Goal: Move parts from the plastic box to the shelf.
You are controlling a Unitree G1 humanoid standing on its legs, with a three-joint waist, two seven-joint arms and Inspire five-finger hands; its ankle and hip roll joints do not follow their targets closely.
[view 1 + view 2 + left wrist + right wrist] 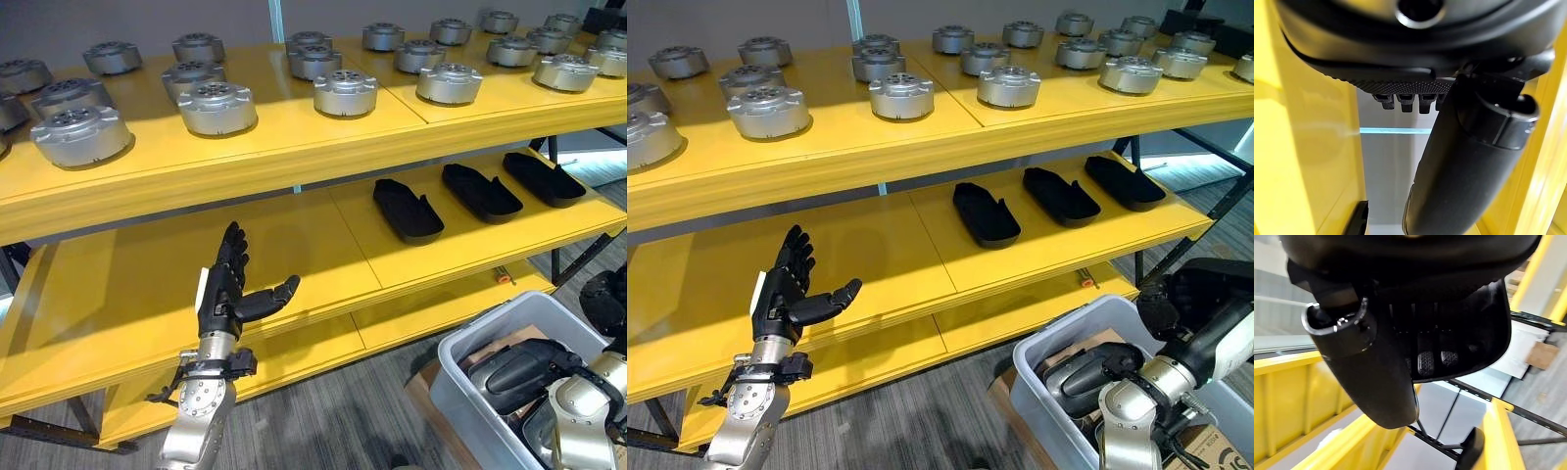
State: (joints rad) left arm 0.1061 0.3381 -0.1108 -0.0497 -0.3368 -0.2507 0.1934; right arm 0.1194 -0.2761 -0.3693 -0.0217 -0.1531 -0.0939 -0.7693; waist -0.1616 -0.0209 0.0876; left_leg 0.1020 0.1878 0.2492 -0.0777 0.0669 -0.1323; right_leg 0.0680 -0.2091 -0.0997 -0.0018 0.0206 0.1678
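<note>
Left robot hand (227, 294) hovering spread wide, empty, before shelf (294, 245); right robot hand (1097, 377) gripping black part (1073, 377) above plastic box (1043, 397). Three black parts (480, 191) lying on middle shelf.

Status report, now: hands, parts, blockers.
Left robot hand open, empty, before middle shelf. Right robot hand holding black part. Three parts shelved. No blockers.

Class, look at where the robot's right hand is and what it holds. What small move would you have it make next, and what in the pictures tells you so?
Probably move the right hand from above the plastic box toward the middle shelf. Its fingers appear curled round a black part. Three black parts already lie in a row on the middle shelf, with bare board to their left. The left hand is open and holds nothing.
</note>
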